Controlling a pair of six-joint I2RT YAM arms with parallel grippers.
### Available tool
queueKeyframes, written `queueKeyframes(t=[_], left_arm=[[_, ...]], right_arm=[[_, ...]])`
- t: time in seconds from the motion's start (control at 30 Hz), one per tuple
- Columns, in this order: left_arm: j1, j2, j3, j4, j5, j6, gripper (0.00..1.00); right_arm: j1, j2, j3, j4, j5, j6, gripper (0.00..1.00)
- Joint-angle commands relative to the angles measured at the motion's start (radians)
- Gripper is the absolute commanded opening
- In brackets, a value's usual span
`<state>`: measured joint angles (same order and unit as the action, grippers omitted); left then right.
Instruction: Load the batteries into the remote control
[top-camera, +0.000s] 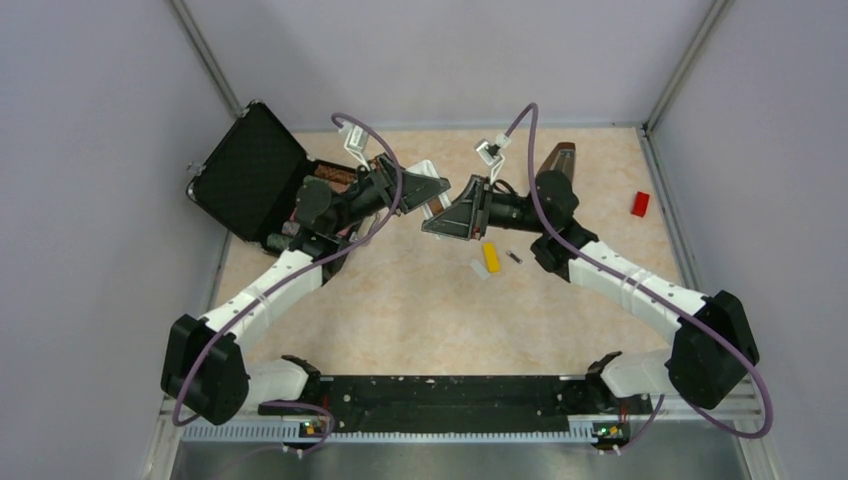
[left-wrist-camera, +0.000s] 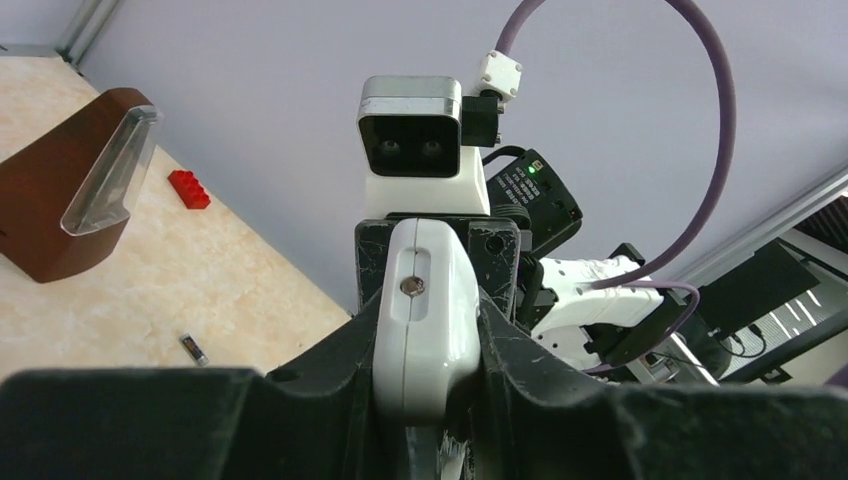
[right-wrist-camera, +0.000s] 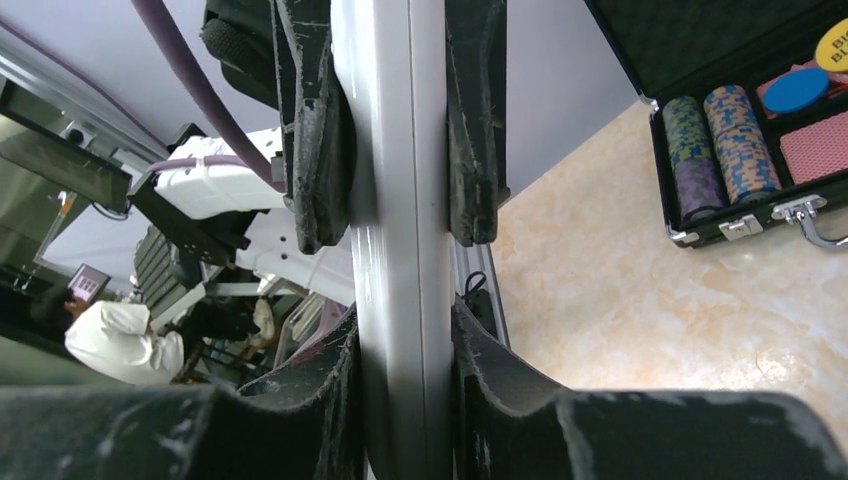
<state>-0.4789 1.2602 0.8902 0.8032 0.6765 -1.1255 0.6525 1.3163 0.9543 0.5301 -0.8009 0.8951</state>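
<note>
Flat white plastic remote control aloft.
My left end effector and right end effector both pinch it, likely to regrasp.

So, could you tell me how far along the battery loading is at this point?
Done: the remote is off the table, and a small white piece, perhaps its cover, lies loose there. In hand: the left claw and right claw both grip the remote between them. Left: one battery lies on the table near the yellow block; I cannot find the other, so loading looks unfinished.
</note>
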Motion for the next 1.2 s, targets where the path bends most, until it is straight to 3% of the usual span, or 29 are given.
queueKeyframes(t=[0.0,0.1,0.27,0.33,0.43,0.57,0.6,0.67,0.77,0.83,1.0,1.17], left_arm=[[-0.001,-0.039,0.039,-0.070,-0.068,0.072,0.32],[0.001,-0.054,0.032,-0.105,-0.099,0.102,0.56],[0.009,-0.080,0.011,-0.104,-0.139,0.109,0.62],[0.010,-0.079,0.012,-0.107,-0.132,0.108,0.55],[0.010,-0.073,0.013,-0.101,-0.111,0.102,0.37],[0.010,-0.054,0.023,-0.085,-0.070,0.092,0.00],[0.011,-0.053,0.025,-0.095,-0.066,0.096,0.00],[0.013,-0.058,0.037,-0.162,-0.072,0.136,0.00],[0.018,-0.079,0.081,-0.382,-0.142,0.275,0.00],[0.024,-0.096,0.098,-0.511,-0.203,0.363,0.00],[0.053,-0.126,0.079,-0.664,-0.302,0.475,0.00],[0.060,-0.133,0.056,-0.710,-0.312,0.544,0.00]], right_arm=[[0.009,-0.020,-0.015,0.039,0.019,-0.007,0.09],[0.009,-0.015,-0.019,0.037,0.021,-0.003,0.09],[0.008,-0.011,-0.017,0.035,0.011,0.000,0.10],[0.007,-0.012,-0.016,0.028,0.014,-0.001,0.10],[0.007,-0.007,-0.009,0.020,0.014,-0.004,0.10],[0.007,0.000,0.002,-0.007,0.029,-0.005,0.13],[0.007,0.000,0.012,-0.035,0.041,-0.020,0.18],[0.006,-0.007,0.035,-0.171,0.098,-0.074,0.43],[-0.006,-0.040,0.051,-0.345,0.220,-0.162,0.69],[-0.032,-0.101,0.024,-0.411,0.294,-0.188,0.81],[-0.145,-0.236,-0.038,-0.641,0.457,-0.238,0.82],[-0.163,-0.198,-0.011,-0.896,0.689,-0.413,0.66]])
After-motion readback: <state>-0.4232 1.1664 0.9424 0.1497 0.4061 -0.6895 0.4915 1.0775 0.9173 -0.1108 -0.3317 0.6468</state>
